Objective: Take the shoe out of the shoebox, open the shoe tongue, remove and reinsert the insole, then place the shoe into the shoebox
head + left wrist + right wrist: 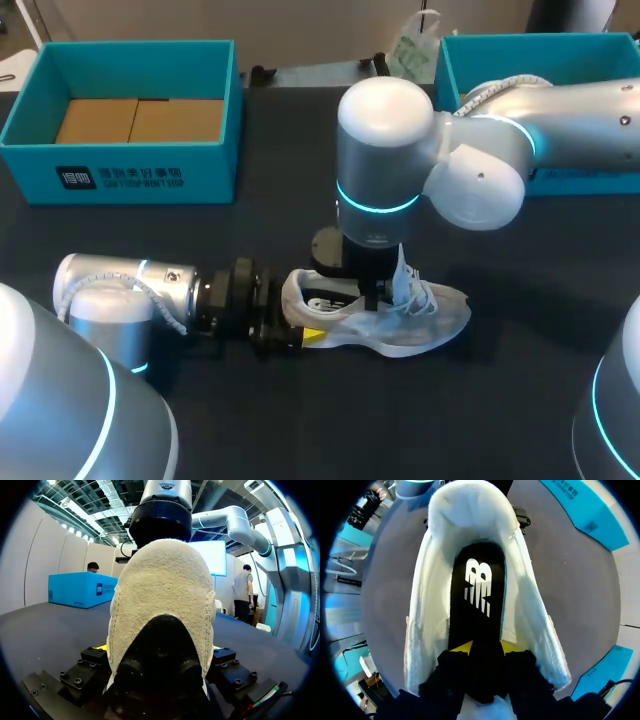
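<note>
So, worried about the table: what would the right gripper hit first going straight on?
Most likely the black insole inside the white shoe: the right gripper points down into its opening and seems to pinch it. The table lies under the sole.

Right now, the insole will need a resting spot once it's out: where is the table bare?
Bare table lies between the shoe and the near edge, and between the left shoebox and the shoe. Crowded at the shoe: left gripper holds its heel, right gripper pinches the insole from above.
</note>
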`<control>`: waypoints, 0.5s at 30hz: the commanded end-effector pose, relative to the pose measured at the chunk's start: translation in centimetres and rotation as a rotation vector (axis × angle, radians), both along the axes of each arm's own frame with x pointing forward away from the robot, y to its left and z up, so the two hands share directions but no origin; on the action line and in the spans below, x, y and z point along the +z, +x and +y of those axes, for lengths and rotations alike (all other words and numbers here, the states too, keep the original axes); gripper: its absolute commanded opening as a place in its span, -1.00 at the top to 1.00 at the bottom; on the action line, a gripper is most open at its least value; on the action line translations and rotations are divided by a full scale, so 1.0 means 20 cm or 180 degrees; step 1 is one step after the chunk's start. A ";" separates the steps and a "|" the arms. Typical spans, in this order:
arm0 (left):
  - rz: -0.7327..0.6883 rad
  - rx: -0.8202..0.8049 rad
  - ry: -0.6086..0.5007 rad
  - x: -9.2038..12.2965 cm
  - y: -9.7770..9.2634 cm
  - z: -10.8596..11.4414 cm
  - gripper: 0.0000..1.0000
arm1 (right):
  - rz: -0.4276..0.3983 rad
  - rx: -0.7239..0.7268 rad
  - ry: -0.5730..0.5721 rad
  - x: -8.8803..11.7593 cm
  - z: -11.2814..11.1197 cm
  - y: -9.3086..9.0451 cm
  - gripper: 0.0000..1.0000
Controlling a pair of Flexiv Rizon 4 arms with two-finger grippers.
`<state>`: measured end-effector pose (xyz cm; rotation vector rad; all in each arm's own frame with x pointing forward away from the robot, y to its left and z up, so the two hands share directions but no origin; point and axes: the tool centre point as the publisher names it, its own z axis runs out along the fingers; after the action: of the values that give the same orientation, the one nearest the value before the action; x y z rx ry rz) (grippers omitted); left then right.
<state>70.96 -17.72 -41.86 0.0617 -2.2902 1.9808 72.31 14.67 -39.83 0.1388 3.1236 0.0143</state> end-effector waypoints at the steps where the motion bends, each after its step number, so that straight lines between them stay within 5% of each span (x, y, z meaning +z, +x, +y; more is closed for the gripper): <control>1: -0.0002 0.0007 -0.0001 0.00 0.00 0.00 1.00 | 0.0040 0.0013 0.0051 -0.05 -0.01 0.01 0.30; 5: -0.0002 0.0007 -0.0001 0.00 0.00 0.00 1.00 | 0.0077 0.0035 0.0081 -0.08 0.00 0.01 0.15; 15: -0.0002 0.0007 -0.0001 0.00 0.00 0.00 1.00 | 0.0452 -0.0009 0.0005 -0.16 0.04 -0.04 0.16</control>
<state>70.95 -17.70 -41.93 0.0623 -2.2909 1.9797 71.79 14.61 -41.13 0.1524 3.2438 0.0313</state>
